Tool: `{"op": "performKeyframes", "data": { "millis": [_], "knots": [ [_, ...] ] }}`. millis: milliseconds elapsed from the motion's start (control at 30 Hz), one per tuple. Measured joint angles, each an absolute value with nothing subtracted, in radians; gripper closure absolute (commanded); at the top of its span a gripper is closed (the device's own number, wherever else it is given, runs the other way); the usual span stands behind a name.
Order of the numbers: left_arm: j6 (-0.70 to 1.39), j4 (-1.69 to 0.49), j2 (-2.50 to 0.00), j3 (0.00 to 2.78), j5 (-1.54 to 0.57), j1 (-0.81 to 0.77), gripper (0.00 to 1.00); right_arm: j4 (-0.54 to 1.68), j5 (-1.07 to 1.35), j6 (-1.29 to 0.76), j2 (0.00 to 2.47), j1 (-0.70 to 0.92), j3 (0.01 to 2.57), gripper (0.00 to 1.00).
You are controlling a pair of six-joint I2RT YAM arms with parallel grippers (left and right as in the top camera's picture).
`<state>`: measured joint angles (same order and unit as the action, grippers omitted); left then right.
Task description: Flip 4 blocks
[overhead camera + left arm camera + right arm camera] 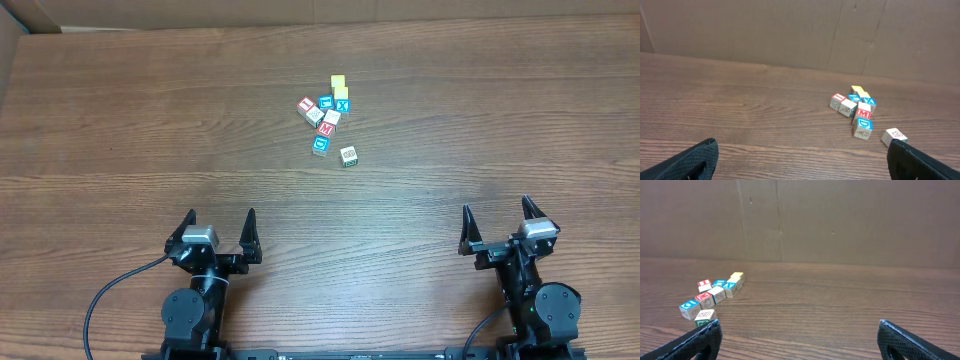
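Observed: small wooden alphabet blocks (322,112) lie clustered toward the far middle of the brown wood-grain surface (120,130). The green-print block (348,156) sits just apart, on the near side. The left claw (220,215) and right claw (496,206) both stand wide open and empty at the near edge, well apart from the blocks.

Even, soft lighting throughout; faint shadows, no glare, sharp focus.

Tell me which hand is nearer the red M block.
Left. The left hand is toward the robot and slightly left of the red M block; the right hand is as far toward the robot but much farther out to the block's right.
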<state>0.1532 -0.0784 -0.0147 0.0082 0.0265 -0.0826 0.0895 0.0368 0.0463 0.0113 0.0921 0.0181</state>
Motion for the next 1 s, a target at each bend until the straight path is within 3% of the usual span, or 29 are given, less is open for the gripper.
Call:
{"op": "performKeyframes", "data": {
  "millis": [1000],
  "knots": [
    [0.153,-0.072,-0.015,0.008,0.027,-0.083,0.0,0.057,0.076,0.046,0.011,0.092,0.018,0.0]
  ]
}}
